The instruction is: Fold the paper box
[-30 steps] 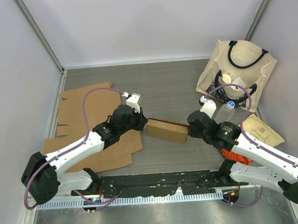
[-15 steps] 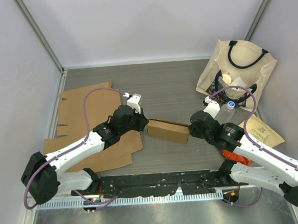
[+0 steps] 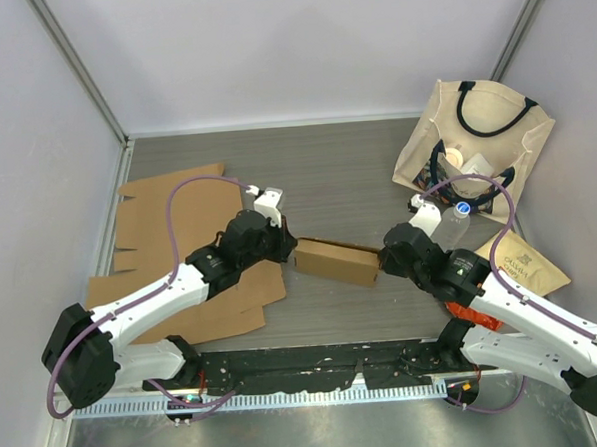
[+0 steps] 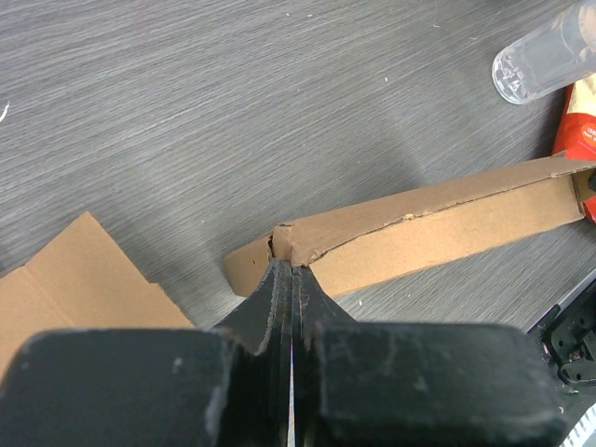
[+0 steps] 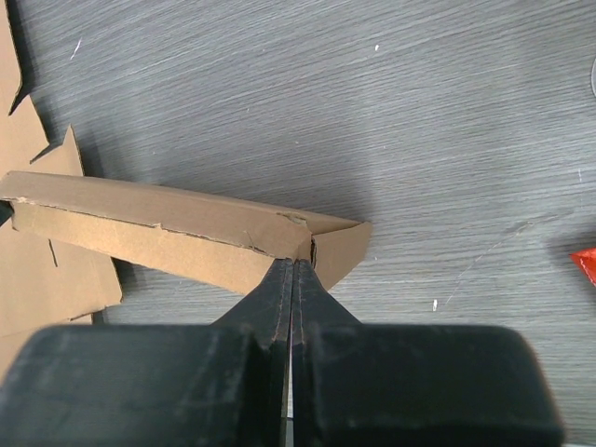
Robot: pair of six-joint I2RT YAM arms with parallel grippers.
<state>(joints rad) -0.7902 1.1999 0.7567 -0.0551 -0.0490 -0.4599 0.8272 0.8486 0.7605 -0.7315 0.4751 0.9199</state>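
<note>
L claw, R claw closed, tips touching long cardboard box ends.

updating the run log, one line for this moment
left gripper shut, tips at paper box end | right gripper shut, tips at other end

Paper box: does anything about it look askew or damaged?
Yes. The paper box is not squared up: its top flap edge is ragged, and the corners at the left gripper and right gripper gape slightly.

I see the brown paper box, long and narrow, folded up, lying slightly slanted mid-table.
</note>
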